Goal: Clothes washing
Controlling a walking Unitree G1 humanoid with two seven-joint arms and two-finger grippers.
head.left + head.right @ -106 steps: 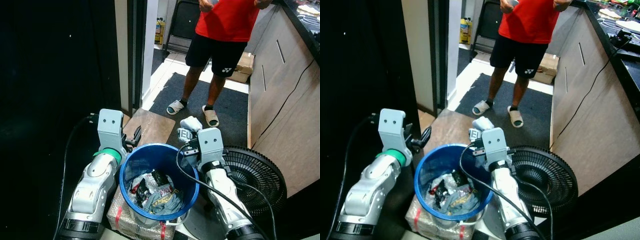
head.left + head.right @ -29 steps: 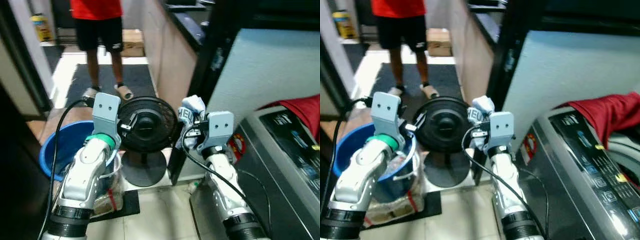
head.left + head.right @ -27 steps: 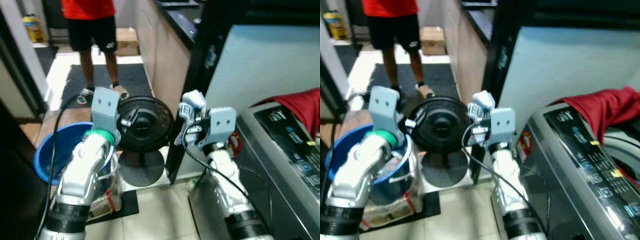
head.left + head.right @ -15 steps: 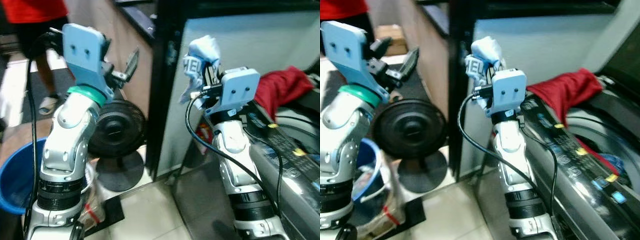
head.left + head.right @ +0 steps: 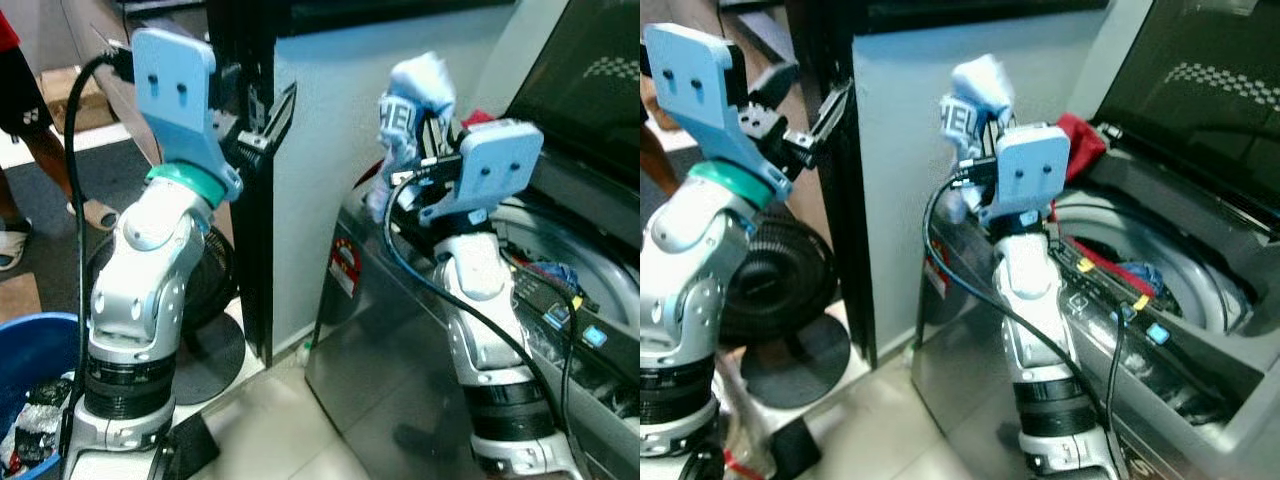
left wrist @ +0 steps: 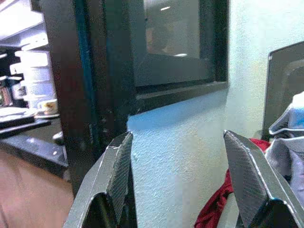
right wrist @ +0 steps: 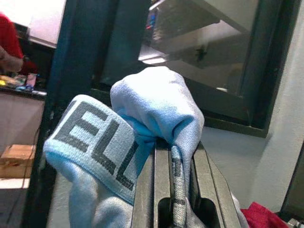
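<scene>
My right gripper (image 5: 987, 128) is shut on a light blue garment (image 5: 973, 92) with a lettered waistband (image 7: 95, 142), held up high beside the washing machine (image 5: 1160, 340). The machine's dark lid (image 5: 1200, 90) stands raised, and its drum (image 5: 1170, 270) holds some blue clothing (image 5: 1140, 275). A red cloth (image 5: 1077, 133) drapes over the machine's rim just behind the gripper. My left gripper (image 5: 268, 105) is open and holds nothing, raised in front of a dark pillar (image 5: 235, 200); in the left wrist view its fingers (image 6: 114, 175) frame the pale wall.
A blue basket (image 5: 25, 350) with clothes sits on the floor at lower left. A black floor fan (image 5: 770, 280) stands behind my left arm. A person's leg (image 5: 20, 120) shows at far left. Pale floor tiles (image 5: 870, 420) lie between me and the machine.
The view has swung right, from the basket and fan to the washing machine. Both arms have risen. The right gripper keeps hold of the light blue garment.
</scene>
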